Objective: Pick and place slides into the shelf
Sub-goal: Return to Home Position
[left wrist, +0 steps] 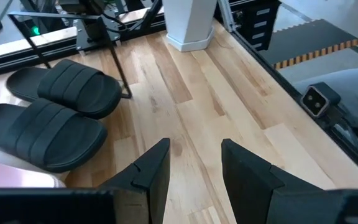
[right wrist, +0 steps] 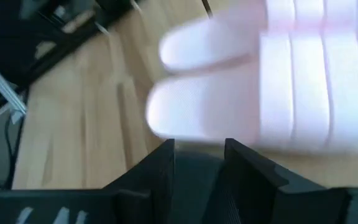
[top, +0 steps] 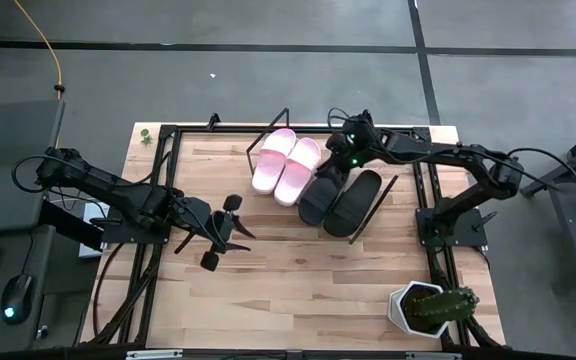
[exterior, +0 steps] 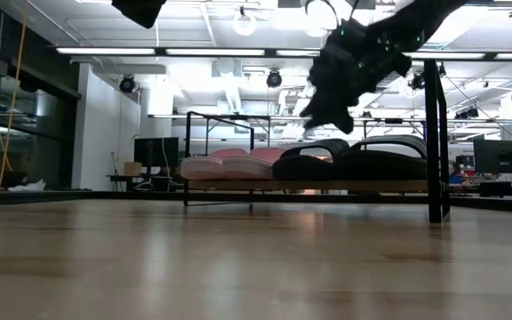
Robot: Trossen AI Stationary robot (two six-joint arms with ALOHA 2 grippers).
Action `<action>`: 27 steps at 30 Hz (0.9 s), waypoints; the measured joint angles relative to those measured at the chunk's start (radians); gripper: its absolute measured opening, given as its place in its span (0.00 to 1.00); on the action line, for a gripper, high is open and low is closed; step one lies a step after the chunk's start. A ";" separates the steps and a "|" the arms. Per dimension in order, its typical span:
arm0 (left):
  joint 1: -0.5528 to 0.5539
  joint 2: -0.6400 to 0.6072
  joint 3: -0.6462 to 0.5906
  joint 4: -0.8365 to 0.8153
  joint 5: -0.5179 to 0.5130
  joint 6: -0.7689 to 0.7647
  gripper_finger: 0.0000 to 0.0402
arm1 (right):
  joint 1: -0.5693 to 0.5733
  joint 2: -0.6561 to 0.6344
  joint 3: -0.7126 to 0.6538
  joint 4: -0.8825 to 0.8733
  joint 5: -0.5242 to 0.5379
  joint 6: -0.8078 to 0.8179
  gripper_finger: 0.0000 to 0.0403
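Clock bearings are taken on the high view, with 12 o'clock at the bench's far edge.

- Progress: all four slides are lying on the shelf (exterior: 238, 186), which is sitting at about 12 o'clock on the bench (top: 298, 290). None are lying loose on the bare wood. I judge the placing finished, with only the arms left to park.
- Order: the pink slides (top: 286, 165) are lying on the 9 o'clock side and the black slides (top: 338, 197) on the 3 o'clock side. Neighbours are touching or nearly so.
- Long axis: all four are lying parallel, running roughly from 1 o'clock to 7 o'clock. Going by the wrist views, the black slides' strap ends seem to be pointing toward 7 o'clock and the pink slides' toward 1 o'clock, though I am not sure of it.
- Right tool (right wrist: 199, 149): it is hovering over the 12 o'clock end of the black pair, clear above them in the low view. Its fingers are standing apart and gripping nothing.
- Left tool (left wrist: 195, 148): it is waiting over bare bench toward 8 o'clock of the shelf, well apart from it. Its fingers are spread and it is carrying nothing.
- A potted cactus (top: 430, 306) is standing at the 5 o'clock corner, out of the way.
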 joint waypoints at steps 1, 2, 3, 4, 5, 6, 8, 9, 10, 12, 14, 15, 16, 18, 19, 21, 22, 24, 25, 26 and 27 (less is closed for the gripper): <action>0.000 0.000 0.000 0.000 -0.009 0.000 0.32 | 0.000 -0.007 0.015 0.001 -0.003 -0.006 0.32; 0.001 0.000 0.000 0.000 -0.016 0.000 0.32 | 0.000 -0.018 0.027 0.002 -0.007 -0.009 0.32; 0.007 0.000 0.000 0.000 -0.021 0.001 0.32 | 0.000 -0.029 0.040 0.002 -0.009 -0.013 0.32; 0.018 0.000 0.000 0.000 -0.021 0.001 0.32 | 0.000 -0.041 0.052 0.003 -0.012 -0.020 0.32; 0.032 0.000 0.000 0.000 -0.018 0.000 0.32 | 0.000 -0.055 0.060 0.003 -0.017 -0.028 0.32; 0.046 0.000 0.000 0.000 -0.011 -0.001 0.32 | 0.000 -0.070 0.067 0.001 -0.021 -0.034 0.32; 0.082 -0.001 0.000 0.001 0.006 -0.005 0.32 | 0.000 -0.103 0.077 0.002 -0.030 -0.042 0.32; 0.105 -0.001 0.000 0.001 0.013 -0.006 0.32 | 0.000 -0.122 0.080 0.002 -0.036 -0.048 0.32; 0.127 -0.002 0.000 0.006 0.019 -0.006 0.32 | 0.000 -0.141 0.081 0.002 -0.037 -0.053 0.32; 0.169 -0.002 0.000 0.022 0.038 -0.007 0.32 | 0.000 -0.179 0.081 0.000 -0.034 -0.066 0.32; 0.211 -0.002 0.000 0.061 0.067 -0.008 0.32 | 0.000 -0.211 0.081 -0.001 -0.036 -0.076 0.32; 0.229 -0.002 0.003 0.074 0.080 -0.007 0.32 | 0.000 -0.226 0.081 -0.002 -0.036 -0.078 0.32; 0.247 -0.002 0.014 0.073 0.091 -0.003 0.32 | 0.000 -0.241 0.081 -0.003 -0.036 -0.079 0.32; 0.276 -0.002 0.046 0.074 0.100 0.000 0.32 | 0.000 -0.271 0.081 -0.002 -0.037 -0.079 0.32; 0.290 -0.002 0.062 0.076 0.101 0.003 0.32 | 0.000 -0.284 0.081 -0.003 -0.036 -0.083 0.32; 0.313 -0.002 0.092 0.076 0.103 0.021 0.32 | 0.000 -0.313 0.081 -0.006 -0.036 -0.099 0.32; 0.323 -0.002 0.106 0.074 0.103 0.030 0.32 | 0.001 -0.327 0.081 -0.006 -0.036 -0.105 0.32; 0.341 -0.002 0.134 0.068 0.103 0.038 0.32 | 0.001 -0.354 0.081 -0.006 -0.037 -0.114 0.32; 0.350 -0.002 0.146 0.063 0.103 0.044 0.32 | 0.001 -0.367 0.081 -0.006 -0.037 -0.119 0.32; 0.357 -0.002 0.156 0.056 0.104 0.051 0.32 | 0.001 -0.380 0.081 -0.007 -0.037 -0.124 0.32; 0.363 -0.002 0.164 0.048 0.104 0.056 0.32 | 0.001 -0.394 0.081 -0.012 -0.038 -0.134 0.32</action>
